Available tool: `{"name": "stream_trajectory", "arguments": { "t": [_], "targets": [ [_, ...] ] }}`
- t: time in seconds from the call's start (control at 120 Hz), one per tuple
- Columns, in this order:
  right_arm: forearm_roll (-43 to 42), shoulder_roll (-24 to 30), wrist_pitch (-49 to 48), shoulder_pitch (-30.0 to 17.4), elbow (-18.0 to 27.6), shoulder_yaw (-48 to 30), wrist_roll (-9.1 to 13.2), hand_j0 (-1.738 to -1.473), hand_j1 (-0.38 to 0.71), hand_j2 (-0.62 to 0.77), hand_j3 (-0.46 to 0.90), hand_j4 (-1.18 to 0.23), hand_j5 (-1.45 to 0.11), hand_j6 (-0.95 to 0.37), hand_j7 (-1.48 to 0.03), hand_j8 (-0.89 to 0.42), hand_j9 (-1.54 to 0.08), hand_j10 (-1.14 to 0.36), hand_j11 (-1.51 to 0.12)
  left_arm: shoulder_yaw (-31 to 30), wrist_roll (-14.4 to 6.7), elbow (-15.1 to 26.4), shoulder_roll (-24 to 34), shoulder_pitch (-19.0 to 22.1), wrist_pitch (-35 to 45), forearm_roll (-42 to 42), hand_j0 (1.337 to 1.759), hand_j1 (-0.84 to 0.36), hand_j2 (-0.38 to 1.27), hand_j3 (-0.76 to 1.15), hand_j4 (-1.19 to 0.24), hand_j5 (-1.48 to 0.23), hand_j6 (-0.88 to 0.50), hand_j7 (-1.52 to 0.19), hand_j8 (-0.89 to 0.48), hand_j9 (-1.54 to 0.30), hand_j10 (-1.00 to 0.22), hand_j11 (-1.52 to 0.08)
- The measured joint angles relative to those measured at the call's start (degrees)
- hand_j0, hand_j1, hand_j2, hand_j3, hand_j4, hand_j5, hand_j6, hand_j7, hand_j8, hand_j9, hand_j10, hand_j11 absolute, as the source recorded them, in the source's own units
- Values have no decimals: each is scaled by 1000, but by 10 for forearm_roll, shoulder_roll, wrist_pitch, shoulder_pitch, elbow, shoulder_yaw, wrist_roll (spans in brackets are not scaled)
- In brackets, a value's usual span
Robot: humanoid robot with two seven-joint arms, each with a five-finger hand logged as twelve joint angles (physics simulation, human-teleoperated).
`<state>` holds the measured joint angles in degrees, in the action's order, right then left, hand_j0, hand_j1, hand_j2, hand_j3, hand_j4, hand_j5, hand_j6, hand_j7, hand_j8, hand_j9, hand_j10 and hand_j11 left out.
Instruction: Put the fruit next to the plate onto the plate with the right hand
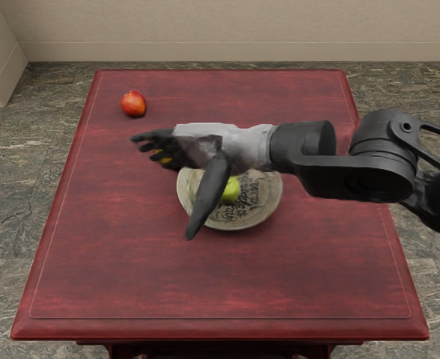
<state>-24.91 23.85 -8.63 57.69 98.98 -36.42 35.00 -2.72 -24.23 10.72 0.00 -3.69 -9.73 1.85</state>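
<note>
My right hand (pixel 169 152) reaches in from the right, across the plate (pixel 265 203), and hovers over the table just left of the plate's rim. Small patches of an orange-yellow fruit (pixel 165 159) show beneath its dark fingers; most of that fruit is hidden. The fingers are spread, one pointing left, and the long thumb (pixel 206 196) sticks out toward the front over the plate, away from the fruit. A yellow-green fruit (pixel 231 190) lies on the patterned plate. I cannot tell whether the fingers touch the orange-yellow fruit.
A red apple (pixel 133 103) sits alone near the far left corner of the dark red table (pixel 115 262). The right forearm (pixel 355 161) crosses above the plate's far side. The left arm is not visible.
</note>
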Motion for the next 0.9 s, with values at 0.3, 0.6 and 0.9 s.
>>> {"name": "stream_trajectory", "arguments": {
  "t": [0.3,0.6,0.9],
  "targets": [
    [338,145,-248,-129,-67,-136,0,-1658,-341,1,0,-8,-11,-7,-11,-7,-11,-9,-11,0,0,0,0,0,0,0,1658,338,2,0,-9,-12,-9,-12,-9,-12,-9,-12],
    [430,280,-263,-166,-93,-109,0,-1658,-347,1,0,-1,-3,0,-3,-1,-3,-1,-3,1,0,1,0,-3,0,-1,1658,338,2,0,-9,-12,-9,-12,-9,-12,-9,-12],
    [468,356,-264,-207,-192,-106,0,-1658,-349,1,0,0,0,3,-1,2,0,1,0,1,1,-15,0,-10,1,-1,1658,338,2,0,-9,-11,-9,-11,-9,-11,-9,-11]
  ]
}}
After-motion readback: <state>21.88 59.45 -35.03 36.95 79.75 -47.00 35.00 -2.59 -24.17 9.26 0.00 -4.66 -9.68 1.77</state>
